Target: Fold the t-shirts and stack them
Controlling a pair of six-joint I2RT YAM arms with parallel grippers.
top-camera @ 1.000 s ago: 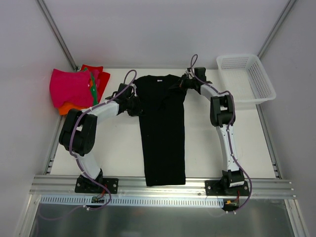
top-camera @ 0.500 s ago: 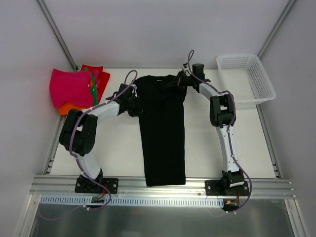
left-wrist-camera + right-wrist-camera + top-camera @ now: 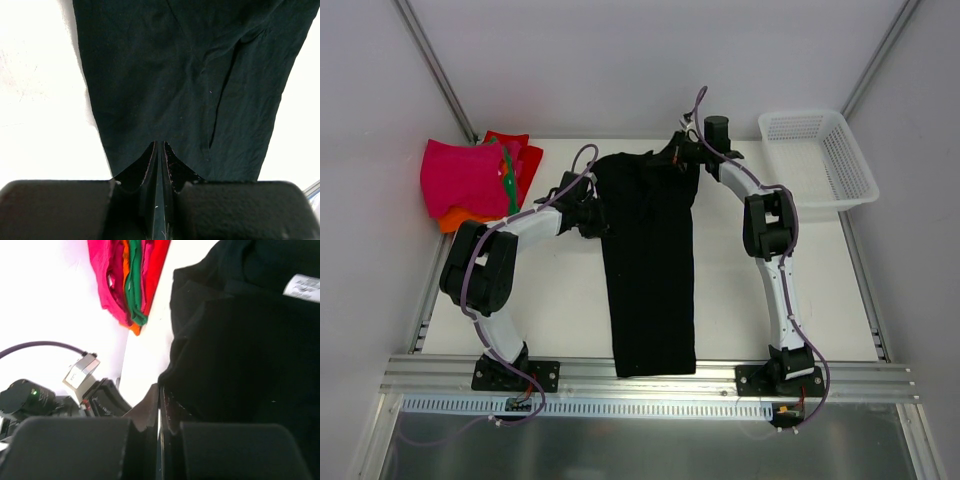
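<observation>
The black t-shirt (image 3: 650, 290) lies as a long narrow strip down the middle of the table, its hem near the front rail. My left gripper (image 3: 594, 215) is shut just above its left edge near the top; in the left wrist view (image 3: 159, 144) the black cloth (image 3: 175, 75) spreads away from the closed tips. My right gripper (image 3: 678, 150) is shut on the shirt's upper right part and holds it raised at the back. In the right wrist view (image 3: 160, 387) the black cloth (image 3: 240, 350) bunches at the tips, and the white neck label (image 3: 302, 287) shows.
A stack of folded shirts, magenta-pink (image 3: 465, 178) on top with orange, green and red (image 3: 525, 155) under it, sits at the back left and shows in the right wrist view (image 3: 132, 280). A white mesh basket (image 3: 817, 160) stands at the back right.
My right gripper has moved toward the back and up with the shirt's upper right part; the white label no longer shows from above. My left gripper has barely moved.
</observation>
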